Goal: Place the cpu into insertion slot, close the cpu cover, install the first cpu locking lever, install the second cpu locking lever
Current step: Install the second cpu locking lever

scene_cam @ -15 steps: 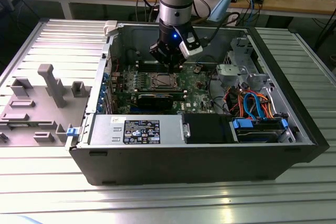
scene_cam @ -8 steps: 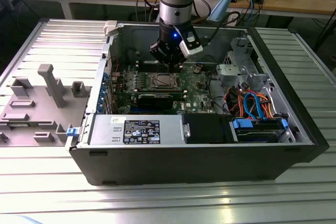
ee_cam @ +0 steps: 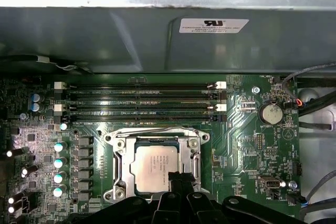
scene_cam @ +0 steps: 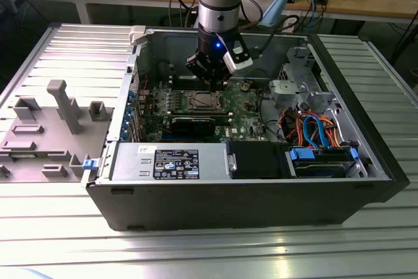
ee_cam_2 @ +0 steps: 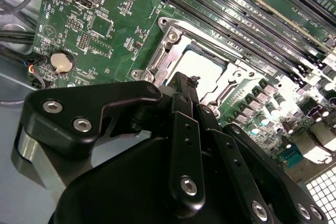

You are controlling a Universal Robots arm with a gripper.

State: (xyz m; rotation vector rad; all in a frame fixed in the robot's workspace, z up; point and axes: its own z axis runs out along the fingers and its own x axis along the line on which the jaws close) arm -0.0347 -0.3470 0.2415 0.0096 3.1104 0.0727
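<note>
Item: jaws, drawn narrow with the tips close together and nothing seen gripped between them, in both wrist views. The tips sit just over one edge of the cpu cover (ee_cam: 119,163), touching it or very nearly; which cannot be told. Item: cpu (ee_cam: 154,164), lying flat inside the insertion slot (ee_cam: 109,138), its grey metal top showing through the cover's square opening. The cover is lowered flat around it. Relation of note: in the exterior view the socket lies at roughly 6 to 7 o'clock from the jaws and directly below them, so the work is straight down rather than off to a side. The chip is square, so it has no long axis to speak of. Item: thin wire lever (ee_cam: 157,129), running along the cover's edge on the memory-slot side; whether it is latched cannot be told. Item: arm (scene_cam: 219,4), one only, standing near vertical with the wrist pointed down into the open case (scene_cam: 248,197). Further out: green circuit board (ee_cam: 241,145), four parallel memory slots (ee_cam: 142,100) beyond the socket, coin cell (ee_cam: 271,113) well apart. Outermost: ribbed metal bench (scene_cam: 196,253) carrying the case.
</note>
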